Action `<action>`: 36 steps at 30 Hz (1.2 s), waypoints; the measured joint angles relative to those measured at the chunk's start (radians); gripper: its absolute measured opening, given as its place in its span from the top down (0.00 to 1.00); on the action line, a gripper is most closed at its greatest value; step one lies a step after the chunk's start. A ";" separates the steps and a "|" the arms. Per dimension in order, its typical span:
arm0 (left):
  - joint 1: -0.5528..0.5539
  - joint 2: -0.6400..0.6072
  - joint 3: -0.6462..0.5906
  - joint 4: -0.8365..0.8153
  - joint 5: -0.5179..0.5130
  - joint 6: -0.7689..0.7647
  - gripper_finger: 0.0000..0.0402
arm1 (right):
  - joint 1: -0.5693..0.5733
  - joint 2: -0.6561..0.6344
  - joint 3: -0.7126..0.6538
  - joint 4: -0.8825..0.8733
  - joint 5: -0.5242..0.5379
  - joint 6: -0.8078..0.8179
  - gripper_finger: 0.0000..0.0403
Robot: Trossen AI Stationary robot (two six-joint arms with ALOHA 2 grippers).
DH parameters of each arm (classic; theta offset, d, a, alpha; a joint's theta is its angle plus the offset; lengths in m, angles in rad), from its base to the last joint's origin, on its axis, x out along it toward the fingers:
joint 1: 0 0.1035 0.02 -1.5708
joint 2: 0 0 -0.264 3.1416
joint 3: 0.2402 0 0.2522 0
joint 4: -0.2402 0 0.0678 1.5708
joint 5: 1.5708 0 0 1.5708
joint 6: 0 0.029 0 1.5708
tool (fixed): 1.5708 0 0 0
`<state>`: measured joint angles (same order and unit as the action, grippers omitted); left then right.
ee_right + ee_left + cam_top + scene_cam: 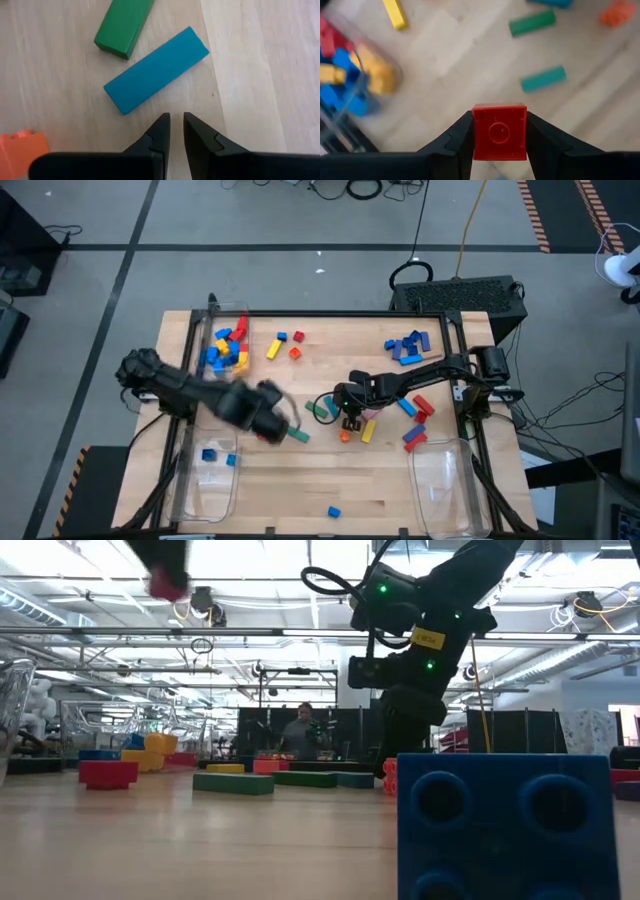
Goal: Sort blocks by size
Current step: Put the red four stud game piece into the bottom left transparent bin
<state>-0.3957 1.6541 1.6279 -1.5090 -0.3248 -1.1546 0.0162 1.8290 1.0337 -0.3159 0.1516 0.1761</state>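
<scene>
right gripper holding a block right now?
No: the right gripper is shut on nothing, its fingertips poised over bare table beside the teal bar.

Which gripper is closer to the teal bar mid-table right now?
Right. The right gripper hovers just beside the teal bar, fingers shut and empty. The left gripper is farther off toward the left bin, carrying a red block.

Bright overhead light, left arm (215,400) motion-blurred

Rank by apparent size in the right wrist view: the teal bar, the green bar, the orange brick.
1. Teal bar, fully visible and largest.
2. Green bar, cut off by the picture's edge.
3. Orange brick, also cut off.
True sizes of the last two are unsure.
</scene>
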 joint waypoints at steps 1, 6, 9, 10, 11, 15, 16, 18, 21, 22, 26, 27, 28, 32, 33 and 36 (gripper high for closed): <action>-0.036 0.004 0.000 -0.004 0.000 -0.045 0.64 | 0.000 0.000 0.000 0.003 0.000 -0.001 0.91; -0.190 0.007 -0.020 -0.028 0.000 -0.263 0.64 | -0.001 0.000 0.000 0.015 0.000 -0.005 0.91; -0.265 0.009 -0.051 -0.057 0.019 -0.396 0.64 | -0.001 0.000 0.000 0.035 0.000 -0.005 0.91; -0.284 0.008 -0.068 -0.057 0.032 -0.427 0.64 | -0.001 0.000 0.000 0.046 0.000 -0.006 0.91; -0.302 0.007 -0.088 -0.060 0.047 -0.451 0.64 | -0.001 0.000 0.000 0.059 0.000 -0.010 0.91; -0.354 0.007 -0.162 -0.062 0.132 -0.530 0.64 | -0.001 0.000 0.000 0.095 0.000 -0.026 0.91; -0.364 0.007 -0.182 -0.062 0.153 -0.541 0.64 | -0.001 0.000 0.000 0.100 0.000 -0.034 0.91; -0.375 0.006 -0.224 -0.062 0.205 -0.553 0.64 | -0.001 0.000 0.000 0.106 0.000 -0.045 0.91; -0.384 -0.005 -0.291 -0.054 0.272 -0.566 0.64 | -0.001 0.000 0.000 0.110 0.000 -0.057 0.91; -0.384 -0.011 -0.314 -0.040 0.284 -0.565 0.64 | -0.001 0.000 0.000 0.110 0.000 -0.058 0.91; -0.385 -0.044 -0.411 0.035 0.318 -0.560 0.64 | -0.001 0.000 0.000 0.110 0.000 -0.058 0.91; -0.385 -0.051 -0.431 0.053 0.319 -0.560 0.64 | -0.001 0.000 0.000 0.110 0.000 -0.058 0.91; -0.385 -0.057 -0.451 0.071 0.321 -0.561 0.64 | -0.001 0.000 0.000 0.110 0.000 -0.058 0.91; -0.385 -0.076 -0.507 0.116 0.322 -0.566 0.64 | -0.001 0.000 0.000 0.110 0.000 -0.058 0.91; -0.385 -0.076 -0.516 0.120 0.322 -0.566 0.64 | -0.002 0.000 0.000 0.110 0.000 -0.058 0.91; -0.384 -0.076 -0.532 0.119 0.321 -0.566 0.63 | -0.001 0.000 0.000 0.108 0.000 -0.058 0.90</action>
<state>-0.7796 1.5780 1.0956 -1.3897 -0.0036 -1.7203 0.0150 1.8290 1.0340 -0.2079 0.1516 0.1181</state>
